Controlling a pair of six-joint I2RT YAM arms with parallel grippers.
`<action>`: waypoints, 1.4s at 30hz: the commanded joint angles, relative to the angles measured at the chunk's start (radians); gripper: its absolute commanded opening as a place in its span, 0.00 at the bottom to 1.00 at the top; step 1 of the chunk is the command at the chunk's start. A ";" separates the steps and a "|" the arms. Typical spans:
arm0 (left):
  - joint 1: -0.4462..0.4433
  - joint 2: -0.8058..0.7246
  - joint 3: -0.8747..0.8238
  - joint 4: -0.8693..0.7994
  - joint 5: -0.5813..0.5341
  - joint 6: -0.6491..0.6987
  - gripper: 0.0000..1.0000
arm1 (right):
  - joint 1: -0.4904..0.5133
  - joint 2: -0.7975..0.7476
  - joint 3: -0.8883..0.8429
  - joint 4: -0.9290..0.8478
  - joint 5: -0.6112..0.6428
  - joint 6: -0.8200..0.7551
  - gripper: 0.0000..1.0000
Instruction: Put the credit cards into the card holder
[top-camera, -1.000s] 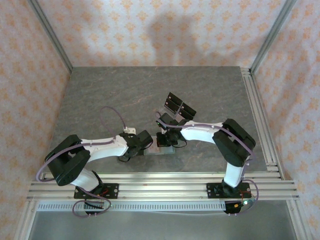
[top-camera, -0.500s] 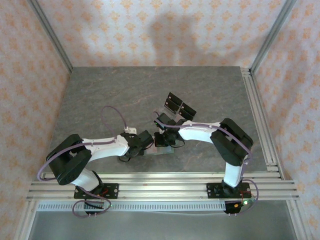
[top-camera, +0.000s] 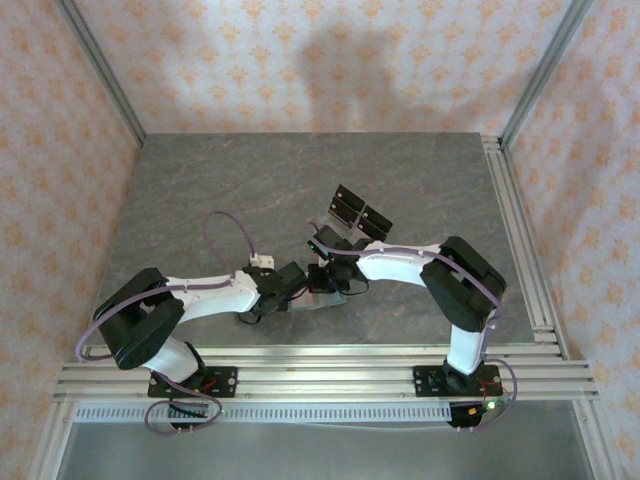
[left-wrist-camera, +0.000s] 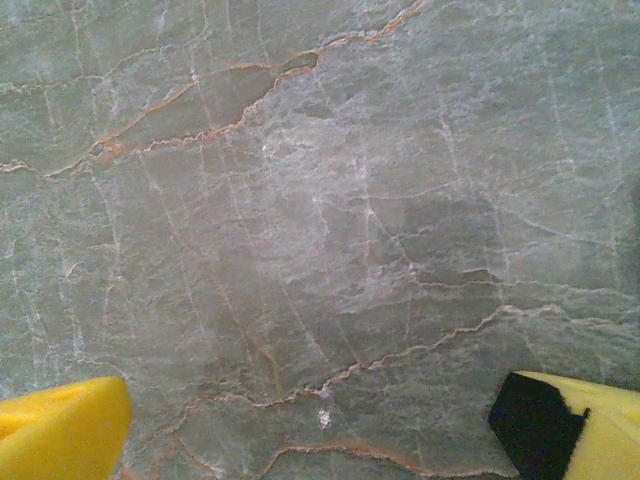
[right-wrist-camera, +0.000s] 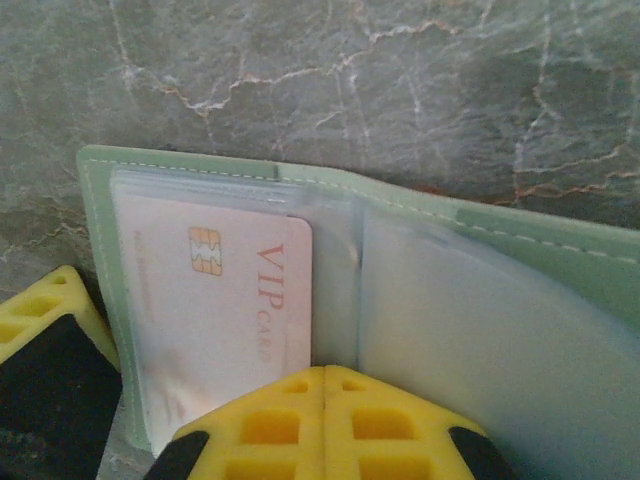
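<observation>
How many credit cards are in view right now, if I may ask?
3. A pale pink VIP card in the clear sleeve of the card holder; one black card and a second black card side by side beyond the right arm. Others may be hidden.

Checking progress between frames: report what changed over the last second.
The right claw, shut, edged left over the green wallet; the left claw, open, stayed still. Nothing was gripped or released. The wallet and the black cards behind it stayed put.
</observation>
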 joint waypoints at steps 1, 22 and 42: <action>-0.017 0.044 0.012 0.116 0.078 -0.006 1.00 | 0.011 -0.070 -0.001 0.021 -0.014 0.000 0.05; -0.007 -0.107 0.047 -0.022 -0.011 0.001 1.00 | -0.077 -0.173 -0.012 -0.152 0.140 -0.219 0.40; -0.004 -0.130 0.050 -0.019 -0.011 -0.004 1.00 | -0.078 -0.069 0.033 -0.135 0.130 -0.294 0.47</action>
